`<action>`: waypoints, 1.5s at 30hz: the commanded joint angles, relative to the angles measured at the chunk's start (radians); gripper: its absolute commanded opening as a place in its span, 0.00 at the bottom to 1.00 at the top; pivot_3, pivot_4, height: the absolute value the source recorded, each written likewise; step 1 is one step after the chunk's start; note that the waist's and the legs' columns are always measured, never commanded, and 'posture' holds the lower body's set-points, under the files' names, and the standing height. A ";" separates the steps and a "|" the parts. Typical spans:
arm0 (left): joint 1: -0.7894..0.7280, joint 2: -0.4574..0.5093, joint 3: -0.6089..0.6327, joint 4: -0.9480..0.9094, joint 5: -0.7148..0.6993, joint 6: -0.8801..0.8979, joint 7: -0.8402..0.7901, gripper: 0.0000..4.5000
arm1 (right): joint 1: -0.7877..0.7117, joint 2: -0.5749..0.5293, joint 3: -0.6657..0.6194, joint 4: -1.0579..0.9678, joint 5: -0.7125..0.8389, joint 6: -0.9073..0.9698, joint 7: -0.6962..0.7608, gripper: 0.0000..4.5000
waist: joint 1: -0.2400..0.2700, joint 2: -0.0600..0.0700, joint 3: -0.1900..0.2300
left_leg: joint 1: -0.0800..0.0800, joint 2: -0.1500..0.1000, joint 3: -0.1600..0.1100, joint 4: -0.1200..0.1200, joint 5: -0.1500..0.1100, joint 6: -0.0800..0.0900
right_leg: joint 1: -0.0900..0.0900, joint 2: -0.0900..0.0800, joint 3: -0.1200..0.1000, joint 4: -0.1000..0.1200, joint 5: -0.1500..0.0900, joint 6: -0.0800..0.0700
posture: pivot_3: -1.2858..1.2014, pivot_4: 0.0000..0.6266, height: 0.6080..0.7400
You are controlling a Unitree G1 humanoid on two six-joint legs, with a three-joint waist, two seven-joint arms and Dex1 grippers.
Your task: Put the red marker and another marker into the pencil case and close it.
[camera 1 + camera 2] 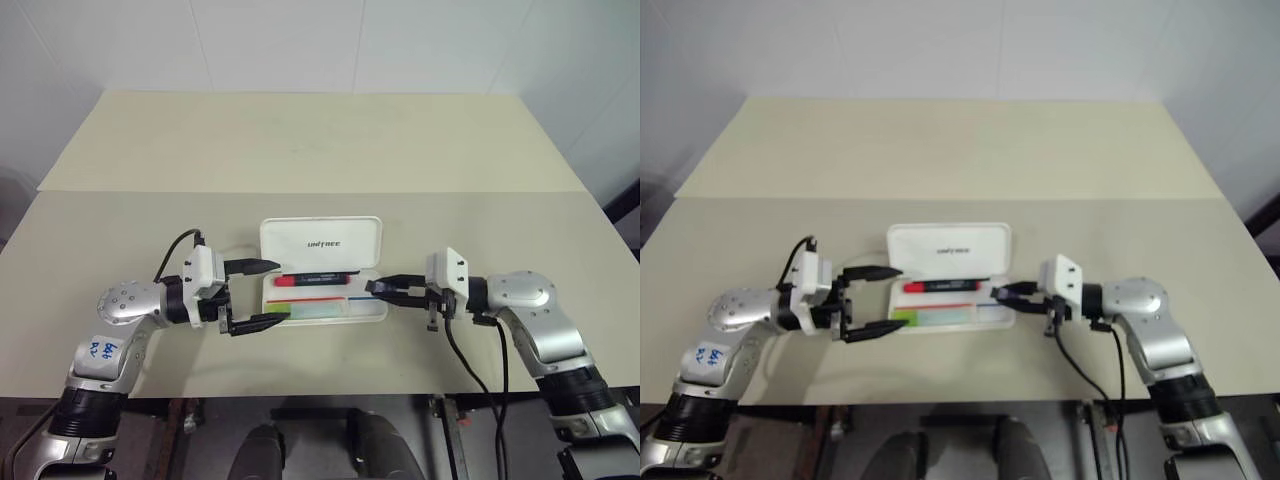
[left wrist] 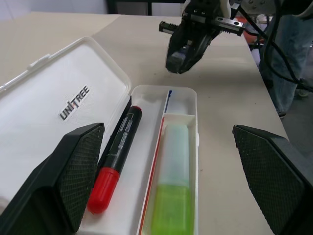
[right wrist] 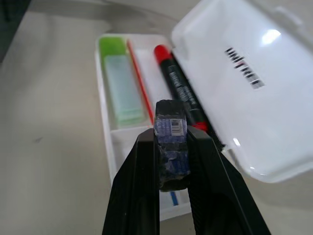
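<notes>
The pencil case (image 1: 322, 283) sits open on the table (image 1: 300, 150) between my two arms, lid (image 1: 322, 243) laid back flat. The red marker (image 2: 116, 159) lies in the compartment nearest the hinge, and a green-and-clear block (image 2: 174, 188) in the next one, so I judge only the closing is left. The case looks like light, stiff, smooth plastic that could skid if I push it sideways; I'd take the lid by its far free edge and fold it over. My left gripper (image 1: 248, 296) stands wide open at the case's left end, holding nothing. My right gripper (image 3: 172, 147) is clamped shut on a small dark block (image 3: 171, 142) just above the case's right end.
</notes>
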 commanded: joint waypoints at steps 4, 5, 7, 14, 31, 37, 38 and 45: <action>0.038 0.022 0.046 -0.073 -0.014 0.003 0.027 1.00 | -0.029 0.018 0.033 0.032 -0.017 -0.038 0.047 0.09 | 0.000 0.000 0.000 | 0.001 0.000 0.000 0.000 0.000 0.000 | 0.000 0.000 0.000 0.001 0.000 0.000 | 0.52 0.24 1.00; 0.041 0.023 0.047 -0.077 -0.015 0.004 0.030 1.00 | -0.030 0.022 0.038 0.035 -0.022 -0.041 0.048 0.09 | 0.000 0.000 0.000 | 0.001 0.000 0.000 0.000 0.000 0.000 | 0.000 0.000 0.000 0.001 0.000 0.000 | 0.52 0.24 1.00; 0.044 0.023 0.048 -0.084 -0.015 0.006 0.036 1.00 | -0.030 0.027 0.044 0.043 -0.030 -0.050 0.050 0.09 | 0.000 0.000 0.000 | 0.000 0.000 0.000 0.001 0.000 0.000 | 0.000 0.000 0.000 0.001 0.000 0.000 | 0.52 0.24 1.00; 0.046 0.031 0.053 -0.092 -0.014 0.008 0.047 1.00 | -0.072 0.056 0.062 0.097 -0.071 -0.077 0.037 0.09 | 0.000 0.001 0.000 | 0.001 0.000 0.000 0.001 0.000 0.000 | 0.000 0.000 0.000 0.001 0.000 -0.001 | 0.52 0.24 1.00; 0.034 0.032 0.055 -0.093 -0.011 0.009 0.056 1.00 | -0.120 0.068 0.055 0.164 -0.083 -0.133 0.061 0.88 | 0.000 0.001 0.000 | 0.001 0.000 0.000 0.000 0.000 0.000 | 0.000 0.000 0.000 0.001 0.000 0.000 | 0.52 0.24 1.00; 0.030 0.030 0.056 -0.086 -0.013 0.009 0.056 1.00 | -0.127 0.064 0.013 0.086 -0.003 -0.075 0.066 0.99 | 0.000 0.001 0.001 | 0.001 0.000 0.000 0.000 0.000 0.000 | 0.000 0.000 0.000 0.001 0.000 0.000 | 0.52 0.24 1.00; 0.029 0.032 0.059 -0.083 -0.014 0.010 0.055 1.00 | -0.120 0.056 -0.004 0.056 0.030 -0.046 0.067 0.99 | 0.000 0.001 0.001 | 0.001 0.000 0.000 0.000 0.000 0.000 | 0.000 0.000 0.000 0.001 0.000 0.000 | 0.52 0.24 1.00; 0.013 0.042 0.095 -0.033 -0.021 -0.007 0.038 1.00 | -0.033 -0.045 -0.150 -0.072 0.134 0.055 0.022 0.99 | 0.007 0.002 0.001 | 0.000 -0.001 -0.001 0.000 0.000 0.000 | 0.000 -0.001 -0.001 0.000 0.000 -0.001 | 0.52 0.24 1.00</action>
